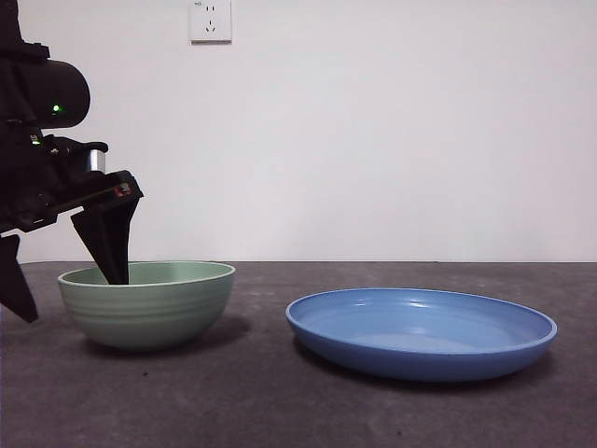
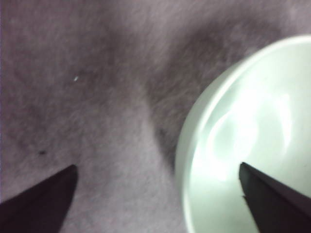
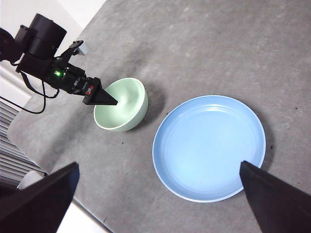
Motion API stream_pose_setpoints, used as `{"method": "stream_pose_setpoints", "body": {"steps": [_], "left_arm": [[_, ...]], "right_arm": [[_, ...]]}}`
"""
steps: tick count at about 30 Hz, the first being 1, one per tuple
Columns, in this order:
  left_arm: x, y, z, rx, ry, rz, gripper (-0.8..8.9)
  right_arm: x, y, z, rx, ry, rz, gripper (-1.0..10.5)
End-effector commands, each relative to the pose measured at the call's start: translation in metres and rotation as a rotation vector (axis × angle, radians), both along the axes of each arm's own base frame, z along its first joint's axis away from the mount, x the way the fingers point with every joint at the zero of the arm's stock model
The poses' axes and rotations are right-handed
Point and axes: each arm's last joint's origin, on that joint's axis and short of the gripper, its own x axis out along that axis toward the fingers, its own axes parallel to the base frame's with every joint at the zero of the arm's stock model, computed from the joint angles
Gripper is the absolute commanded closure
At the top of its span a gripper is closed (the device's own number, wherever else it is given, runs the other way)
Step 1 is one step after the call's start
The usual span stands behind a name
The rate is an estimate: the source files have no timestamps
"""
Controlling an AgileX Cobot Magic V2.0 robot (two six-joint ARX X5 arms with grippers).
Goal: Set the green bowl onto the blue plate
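Bowl [image 1: 147, 303] on counter [image 1: 280, 401], beside plate [image 1: 421, 331], apart. Left gripper [image 2: 156, 194] jaws wide open, straddling bowl rim: one jaw inside, one outside, gripping nothing. Right gripper [image 3: 158, 194] high above plate, jaws wide open, empty.
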Motion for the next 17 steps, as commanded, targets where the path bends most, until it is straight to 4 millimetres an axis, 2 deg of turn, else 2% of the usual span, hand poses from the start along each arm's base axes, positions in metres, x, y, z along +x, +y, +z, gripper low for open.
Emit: {"method": "stream_pose_setpoints", "body": {"steps": [1, 10, 14, 17], "left_arm": [[0.004, -0.005, 0.001, -0.003, -0.001, 0.006, 4.54], [0.002, -0.014, 0.001, -0.004, -0.006, -0.025, 8.04], [0.003, -0.015, 0.003, -0.005, -0.01, -0.026, 8.05], [0.004, -0.019, 0.014, -0.006, 0.017, -0.015, 8.05]], "right_arm": [[0.0, 0.0, 0.005, -0.003, -0.021, 0.005, 4.0], [0.0, 0.0, 0.005, -0.003, -0.022, 0.005, 4.0], [0.0, 0.0, 0.005, -0.003, -0.022, 0.005, 4.0], [0.0, 0.0, 0.005, -0.003, -0.022, 0.005, 4.0]]}}
